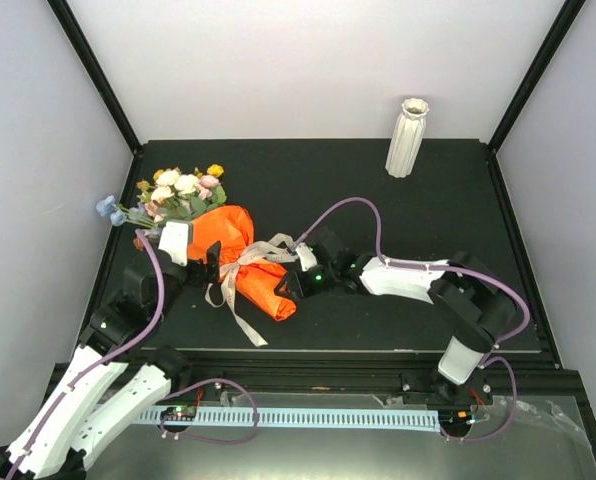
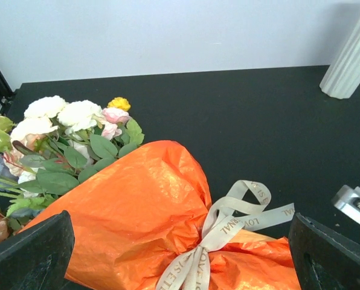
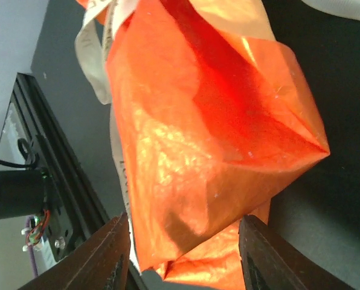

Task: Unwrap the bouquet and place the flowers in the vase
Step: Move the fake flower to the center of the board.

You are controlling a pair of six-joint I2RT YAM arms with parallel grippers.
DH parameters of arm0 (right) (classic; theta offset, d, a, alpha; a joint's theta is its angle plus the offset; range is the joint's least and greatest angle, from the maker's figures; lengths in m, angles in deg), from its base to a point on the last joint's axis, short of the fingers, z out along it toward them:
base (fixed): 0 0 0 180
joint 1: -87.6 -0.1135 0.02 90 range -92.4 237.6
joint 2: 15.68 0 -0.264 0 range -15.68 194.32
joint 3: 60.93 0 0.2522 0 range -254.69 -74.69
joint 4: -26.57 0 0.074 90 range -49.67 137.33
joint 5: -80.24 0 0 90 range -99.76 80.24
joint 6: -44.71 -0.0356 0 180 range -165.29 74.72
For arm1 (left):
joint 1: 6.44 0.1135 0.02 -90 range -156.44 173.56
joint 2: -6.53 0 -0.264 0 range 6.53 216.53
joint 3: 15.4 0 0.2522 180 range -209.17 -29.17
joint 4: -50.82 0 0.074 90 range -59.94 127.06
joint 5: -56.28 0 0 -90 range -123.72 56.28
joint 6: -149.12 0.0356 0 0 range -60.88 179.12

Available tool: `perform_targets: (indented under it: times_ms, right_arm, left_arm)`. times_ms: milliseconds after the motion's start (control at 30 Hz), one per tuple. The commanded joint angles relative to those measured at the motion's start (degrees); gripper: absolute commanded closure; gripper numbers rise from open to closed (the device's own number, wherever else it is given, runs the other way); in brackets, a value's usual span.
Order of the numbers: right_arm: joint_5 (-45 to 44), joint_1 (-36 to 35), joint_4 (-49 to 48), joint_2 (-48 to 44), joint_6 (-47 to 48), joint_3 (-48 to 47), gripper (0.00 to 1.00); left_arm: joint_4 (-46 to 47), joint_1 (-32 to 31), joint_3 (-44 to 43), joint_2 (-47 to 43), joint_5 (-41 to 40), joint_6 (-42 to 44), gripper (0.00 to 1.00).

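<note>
the bouquet (image 1: pixel 233 255) lies on the dark surface (image 1: pixel 398 300), well left of the vase (image 1: pixel 407 138). the left claw (image 2: pixel 180 263) gapes wide astride it. the right claw (image 3: pixel 183 254) is part open at its wrapped tail end.

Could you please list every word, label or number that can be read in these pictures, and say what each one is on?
"LOVE": gold print on the ribbon, in the left wrist view; the letters after it look like "RNAL", but I am unsure.
Other print along the ribbon's loops and tails: fragments such as "ISTE" in the left wrist view; the rest is folded or blurred.
Paper and vase: no text seen.
</note>
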Motion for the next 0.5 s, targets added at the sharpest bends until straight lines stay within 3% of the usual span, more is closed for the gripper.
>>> perform_targets:
  times_ms: [0, 300, 467]
  right_arm:
    - [-0.1, 0.0, -2.4, 3.1, -0.3, -2.8, 0.48]
    - [-0.5, 0.0, -3.5, 7.5, -0.7, -3.0, 0.41]
    - [-0.7, 0.0, -4.6, 8.3, -0.7, -2.1, 0.42]
  left_arm:
    - [1.7, -0.2, 0.3, -1.0, -1.6, 0.9, 0.01]
    - [1.9, -0.2, 0.4, -1.2, -1.5, 0.9, 0.01]
    - [2.0, -0.2, 0.5, -1.3, -1.4, 1.0, 0.01]
